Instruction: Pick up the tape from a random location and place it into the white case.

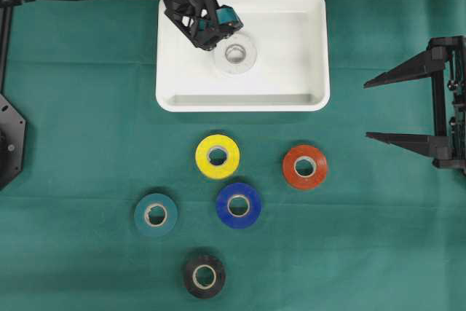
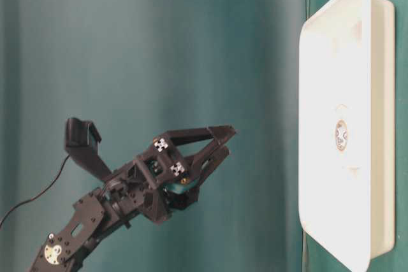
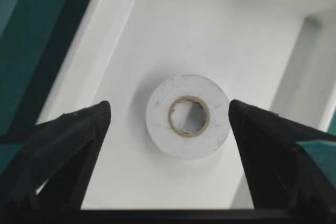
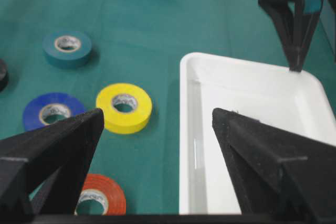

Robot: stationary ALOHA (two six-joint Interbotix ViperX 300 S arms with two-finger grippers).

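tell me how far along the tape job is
Done, by the look of it: a white tape roll lies flat inside the white case. In hand: nothing. The left hand is above the roll, wide open, fingers clear of it on both sides. The right hand is open off to the side. Left: five coloured rolls sit on the green cloth if they are meant to follow.

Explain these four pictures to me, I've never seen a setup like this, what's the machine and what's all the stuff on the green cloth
It is a robot with two arms, each ending in a two-fingered claw. One picture looks straight down, one from table level, and two come from cameras on the wrists. The left gripper hangs open over the white case, where a white tape roll lies, not held. The right gripper waits open at the side, empty. On the cloth lie yellow, red, blue, teal and black rolls.
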